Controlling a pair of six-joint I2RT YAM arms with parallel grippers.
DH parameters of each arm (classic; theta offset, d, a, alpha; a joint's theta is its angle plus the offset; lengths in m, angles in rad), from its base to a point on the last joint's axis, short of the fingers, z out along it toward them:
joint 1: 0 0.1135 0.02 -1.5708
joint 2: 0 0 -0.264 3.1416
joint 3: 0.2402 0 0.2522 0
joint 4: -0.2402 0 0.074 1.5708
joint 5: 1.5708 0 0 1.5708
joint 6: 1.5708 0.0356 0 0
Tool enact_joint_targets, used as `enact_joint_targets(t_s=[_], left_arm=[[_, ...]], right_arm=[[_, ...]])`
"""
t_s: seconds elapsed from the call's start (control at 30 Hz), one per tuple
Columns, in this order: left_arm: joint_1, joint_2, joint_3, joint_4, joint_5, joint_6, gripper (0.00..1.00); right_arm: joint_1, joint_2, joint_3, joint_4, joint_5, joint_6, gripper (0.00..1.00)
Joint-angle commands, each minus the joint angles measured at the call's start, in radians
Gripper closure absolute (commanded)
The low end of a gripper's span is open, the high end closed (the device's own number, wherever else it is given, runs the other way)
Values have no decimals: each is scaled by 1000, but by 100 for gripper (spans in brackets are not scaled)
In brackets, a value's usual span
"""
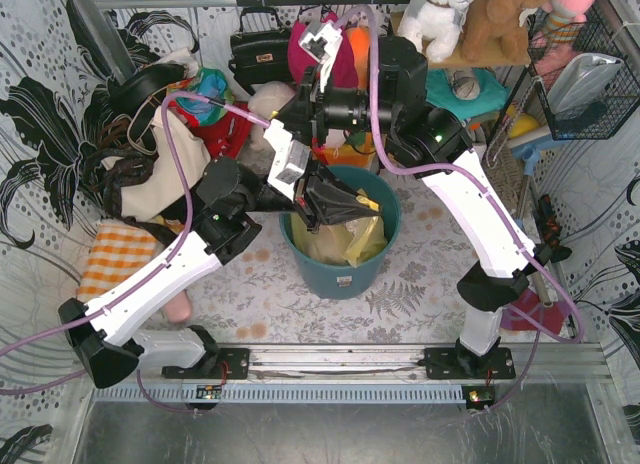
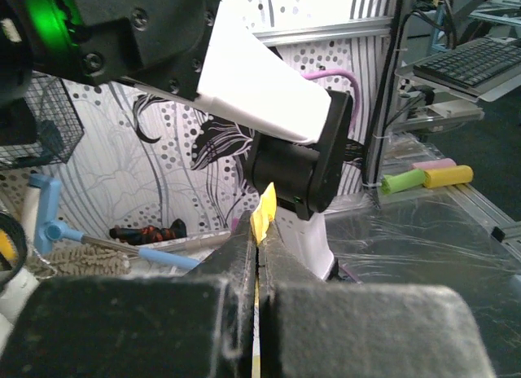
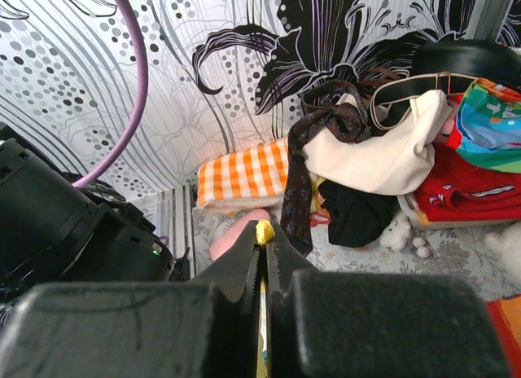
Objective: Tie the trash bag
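Fingers [image 2: 236, 264] on the left gripper [image 2: 259, 239] are clamped on a yellow strip of the trash bag [image 1: 360, 242], and the right gripper [image 3: 262, 248] is pinched shut on another bit of it too, bag itself sits in the teal bin [image 1: 345, 279] on the patterned mat

The trash bag [image 1: 350, 242] is thin, crinkly, glossy yellow-green plastic film. The bin [image 1: 340, 276] holding it is smooth teal plastic with a dull sheen. Left of the bin lie a matt cream cloth tote [image 1: 172, 166] and an orange checked woven cloth [image 1: 118, 259].
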Motion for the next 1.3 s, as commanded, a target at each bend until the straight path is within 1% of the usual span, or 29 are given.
enact_joint_targets(t_s=[0.0,0.27,0.37,0.5,0.73,0.9,1.03,1.13,1.27], left_arm=[[0,14,59,50,-70,40,100],[0,11,41,139,-241,62,100],[1,-4,10,175,-277,63,100],[0,-26,-36,188,-302,69,100],[1,-99,-146,243,-372,61,100],[1,-133,-174,232,-396,70,100],[0,-162,-205,234,-436,75,100],[1,-176,-216,222,-442,83,100],[1,-189,-226,203,-436,87,100]], right_arm=[[4,-47,32,91,0,36,100],[5,-54,26,113,-12,61,100],[4,-77,-4,113,25,52,100],[4,-145,-102,120,150,36,100],[4,-315,-355,196,329,74,100],[5,-396,-459,228,395,121,100],[4,-445,-519,221,443,156,100],[4,-496,-600,238,480,199,100],[4,-542,-658,248,512,222,95]])
